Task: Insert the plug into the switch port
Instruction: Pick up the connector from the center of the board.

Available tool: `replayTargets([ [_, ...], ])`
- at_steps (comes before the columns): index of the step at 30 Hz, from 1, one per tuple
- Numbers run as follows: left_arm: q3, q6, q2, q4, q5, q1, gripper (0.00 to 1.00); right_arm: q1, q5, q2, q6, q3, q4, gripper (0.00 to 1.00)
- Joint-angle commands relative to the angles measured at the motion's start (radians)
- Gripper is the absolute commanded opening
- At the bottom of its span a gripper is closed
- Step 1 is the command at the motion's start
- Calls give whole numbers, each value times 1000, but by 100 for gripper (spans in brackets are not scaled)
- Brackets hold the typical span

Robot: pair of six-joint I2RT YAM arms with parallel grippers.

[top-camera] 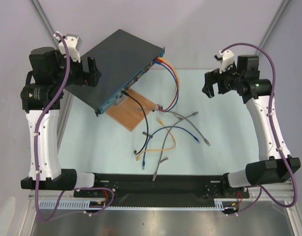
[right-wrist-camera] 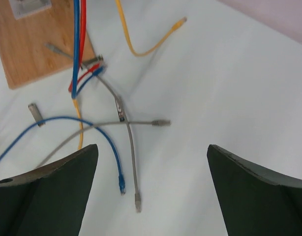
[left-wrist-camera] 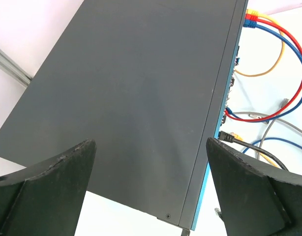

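Tom: Bases first. What lies along the bottom of the overhead view?

Eva: Both arms rise from a black base rail [top-camera: 156, 183] at the near edge of the pale table [top-camera: 229, 147]. The switch [top-camera: 122, 61] lies far left, turned at an angle, its blue front facing the middle of the table. A wooden board [top-camera: 136, 112] sits just beside that front.

Tom: And the grippers?

Eva: The left gripper [top-camera: 92, 73] hovers at the switch's left edge. The right gripper [top-camera: 211, 84] hangs over the table, well apart from it.

Tom: Now the left wrist view.

Eva: The left fingers [left-wrist-camera: 52, 187] stand wide apart with nothing between them, above the switch's dark lid. Along the blue front a black plug [left-wrist-camera: 226, 138] sits at a port, its cable trailing off towards the table. A bunch of coloured cables [left-wrist-camera: 253, 20], red, blue and yellow, leaves the far end of the same face.

Tom: Is the black plug fully home?

Eva: I cannot tell from this angle.

Tom: Right wrist view?

Eva: The right fingers [right-wrist-camera: 259, 191] are spread too, holding nothing. Below them loose leads lie on the table: two grey cables [right-wrist-camera: 127, 123] crossing, a blue cable [right-wrist-camera: 121, 185] with its end free, and a yellow cable [right-wrist-camera: 178, 22] further off. The board's corner shows at top left, with red and blue leads running across it.
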Motion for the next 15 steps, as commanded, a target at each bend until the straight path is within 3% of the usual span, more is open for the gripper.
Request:
replayTargets([
  [1,-20,18,-24,47,14,-8,100,17,-1,-28,-103,-71,-60,100],
  [6,-56,15,-44,65,62,-10,100,67,82,24,-173,-220,-76,95],
  [9,-80,16,-55,83,82,-11,100,92,124,115,-149,-265,-46,86],
  [13,-112,4,-73,119,116,-11,100,121,130,219,-85,-283,28,66],
  [15,-125,-5,-75,128,126,-13,100,133,133,285,-72,-279,51,64],
])
